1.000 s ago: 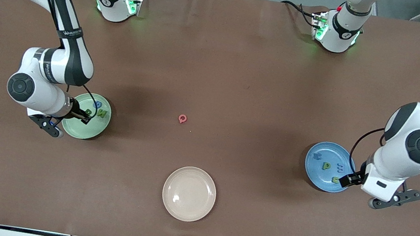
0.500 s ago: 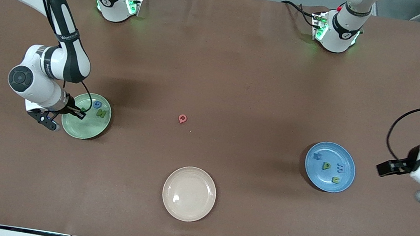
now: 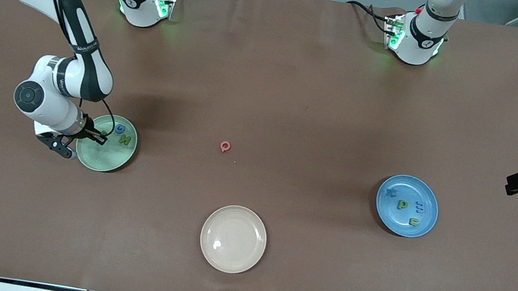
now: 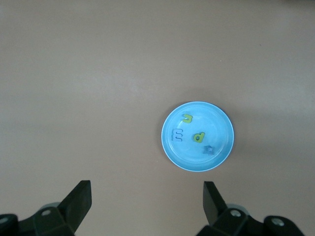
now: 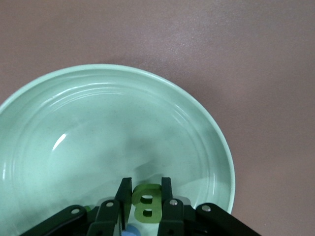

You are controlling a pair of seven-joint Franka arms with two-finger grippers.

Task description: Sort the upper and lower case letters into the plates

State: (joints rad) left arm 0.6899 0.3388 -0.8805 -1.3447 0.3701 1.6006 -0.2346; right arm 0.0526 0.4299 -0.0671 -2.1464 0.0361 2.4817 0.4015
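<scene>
1. since a second ago, the left arm has swung up and away from the blue plate toward its own end of the worktop, while the right arm has barely shifted.
2. nearest the front camera sits a cream plate, empty and not part of the sort.
3. next, the blue plate holds four small letters; the left end effector hangs high above bare worktop beside it, jaws spread wide and empty.
4. level with it, the mint green plate holds two letters, with the right end effector low over it, clenched on a green letter b.
5. farthest, a pink letter lies alone mid-worktop, between the two plates; the right arm looks nearer to it.
</scene>
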